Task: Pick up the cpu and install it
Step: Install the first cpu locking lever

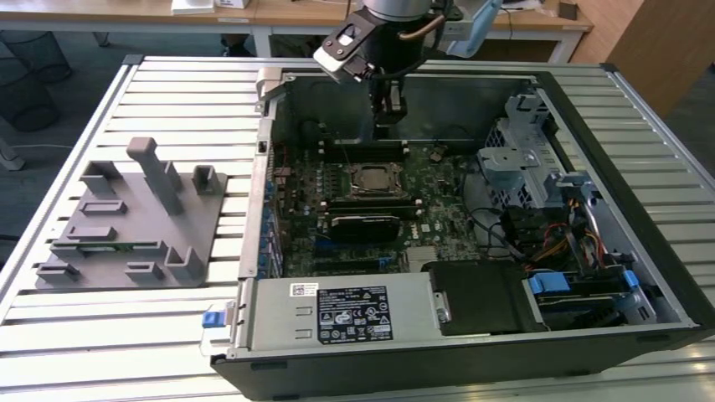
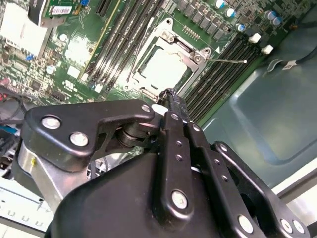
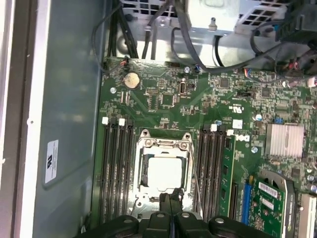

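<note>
The cpu (image 3: pixel 164 171) lies flat inside the metal-framed socket (image 3: pixel 141 148) on the green motherboard, its pale shiny top facing up. It also shows as a bright square, the cpu (image 2: pixel 164 67), in the second wrist view and as the cpu (image 1: pixel 370 178) in the middle of the open computer case. My gripper (image 1: pixel 388 122) hangs above the board, just behind the socket in the exterior view. Its black fingers (image 3: pixel 165 204) are pressed together with nothing between them. The fingertips (image 2: pixel 169 95) sit near the socket's edge, apart from the chip. The socket's thin wire lever (image 2: pixel 227 61) sticks out sideways.
The open case (image 1: pixel 260 100) lies on a slatted metal table (image 1: pixel 167 100). A grey plastic fixture (image 1: pixel 134 219) stands at the exterior view's left. Memory slots (image 3: pixel 115 168) flank the socket. Cables and a drive cage (image 1: pixel 525 159) crowd the case's right side, and a power supply (image 1: pixel 335 311) sits at the front.
</note>
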Controlling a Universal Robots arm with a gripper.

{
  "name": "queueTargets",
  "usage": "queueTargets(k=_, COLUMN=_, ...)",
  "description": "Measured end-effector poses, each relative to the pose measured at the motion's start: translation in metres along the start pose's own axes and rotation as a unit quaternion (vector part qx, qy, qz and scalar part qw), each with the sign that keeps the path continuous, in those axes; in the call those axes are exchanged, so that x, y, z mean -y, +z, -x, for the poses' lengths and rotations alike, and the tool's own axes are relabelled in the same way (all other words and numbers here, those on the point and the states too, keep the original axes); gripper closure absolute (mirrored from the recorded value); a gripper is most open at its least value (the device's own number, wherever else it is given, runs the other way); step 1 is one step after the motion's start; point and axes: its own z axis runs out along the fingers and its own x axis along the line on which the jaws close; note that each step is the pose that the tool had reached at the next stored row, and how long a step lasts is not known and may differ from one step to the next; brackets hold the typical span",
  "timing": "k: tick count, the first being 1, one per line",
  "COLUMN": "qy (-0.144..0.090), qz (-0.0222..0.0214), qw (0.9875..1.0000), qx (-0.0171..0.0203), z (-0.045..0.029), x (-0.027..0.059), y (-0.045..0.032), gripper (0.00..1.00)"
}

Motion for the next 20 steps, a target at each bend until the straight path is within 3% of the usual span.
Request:
queueTargets(k=6, qy=-0.048, qz=0.0015, qw=0.9989, qx=0.0004, z=0.0, x=0.0001, y=0.0, gripper=0.89)
queueTargets(k=16, qy=-0.095, qz=0.0031, qw=0.9955, qx=0.0008, z=0.0, x=0.0001, y=0.0, gripper=0.89)
queueTargets(k=20, qy=-0.114, qz=0.0037, qw=0.9934, qx=0.0009, z=0.0, x=0.0002, y=0.0, gripper=0.89)
